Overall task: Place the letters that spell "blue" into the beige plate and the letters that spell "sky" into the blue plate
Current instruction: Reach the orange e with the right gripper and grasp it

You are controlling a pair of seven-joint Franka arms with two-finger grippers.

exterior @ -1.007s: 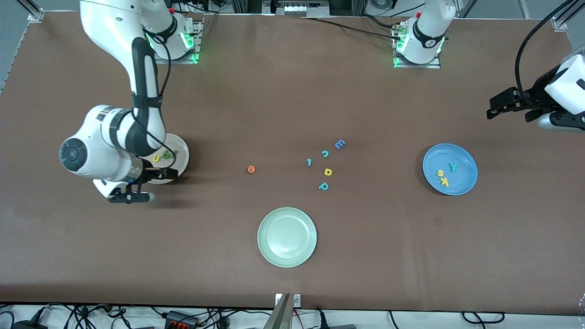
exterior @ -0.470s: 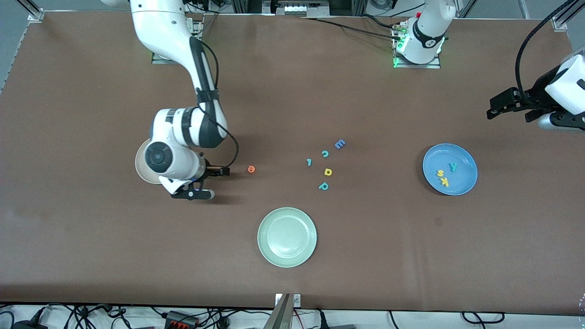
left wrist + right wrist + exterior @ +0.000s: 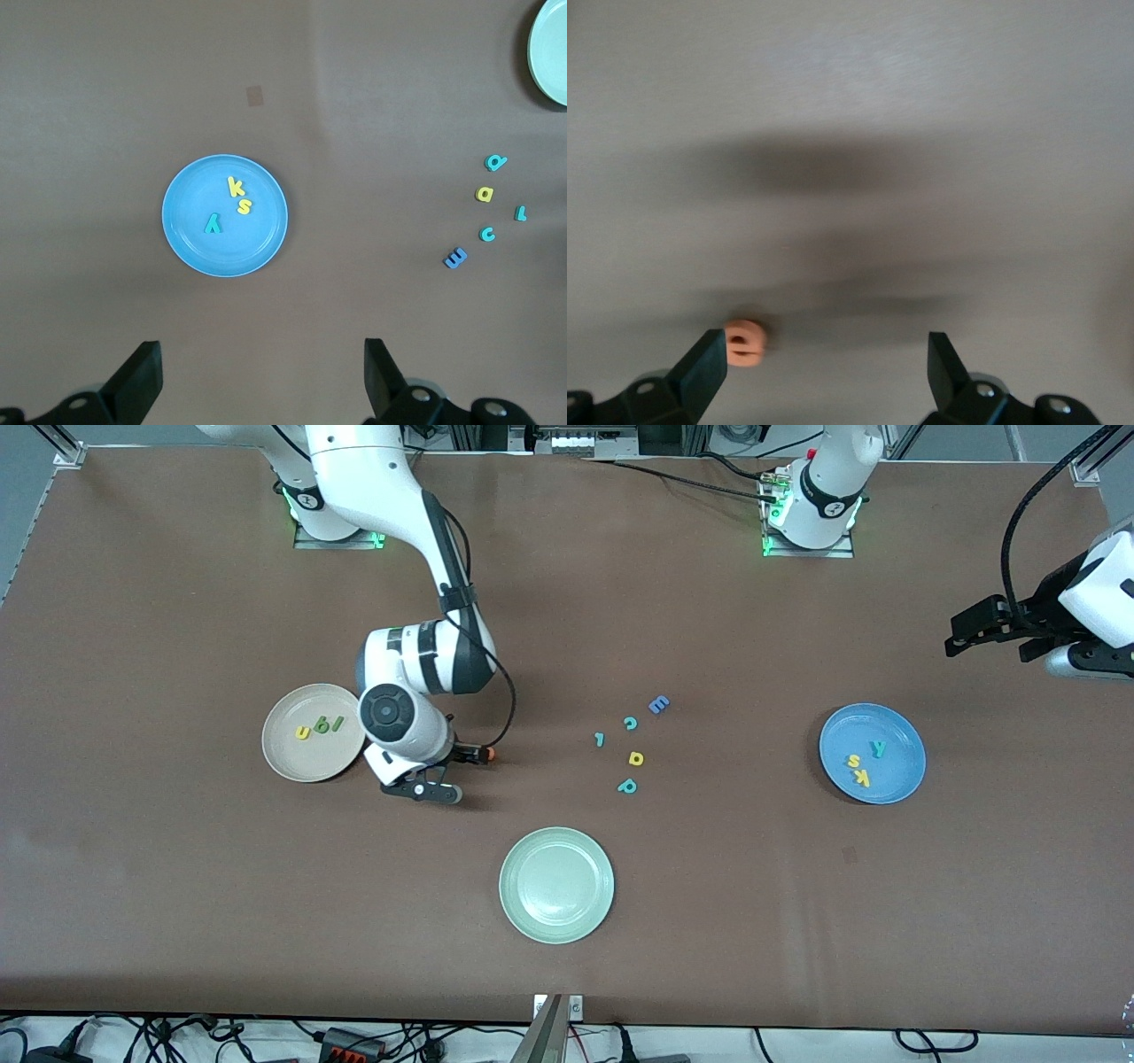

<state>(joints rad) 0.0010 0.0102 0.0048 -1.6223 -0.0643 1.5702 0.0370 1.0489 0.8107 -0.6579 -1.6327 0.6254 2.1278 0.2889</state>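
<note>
The beige plate [image 3: 306, 762] holds a yellow u [image 3: 303, 732], a dark green b [image 3: 322, 726] and a green l [image 3: 337, 724]. An orange e [image 3: 486, 754] lies on the table beside that plate, toward the middle. My right gripper [image 3: 456, 773] is open and low over the e. In the right wrist view the e [image 3: 744, 343] sits just inside one fingertip [image 3: 709, 359] of that gripper [image 3: 824, 354]. The blue plate [image 3: 899, 771] carries a teal y [image 3: 878, 748], a yellow s [image 3: 853, 761] and a yellow k [image 3: 860, 778]. My left gripper [image 3: 974, 638] waits open and empty, high over the left arm's end of the table.
A pale green plate [image 3: 556, 885] sits empty nearer the front camera. Loose letters lie mid-table: a blue E [image 3: 658, 705], a teal c [image 3: 630, 724], a small teal letter [image 3: 600, 739], a yellow a [image 3: 635, 758] and a teal p [image 3: 627, 786].
My right arm has swung from over the beige plate toward the middle of the table, uncovering the plate, and its gripper now brackets the orange e. The left arm has not moved.
</note>
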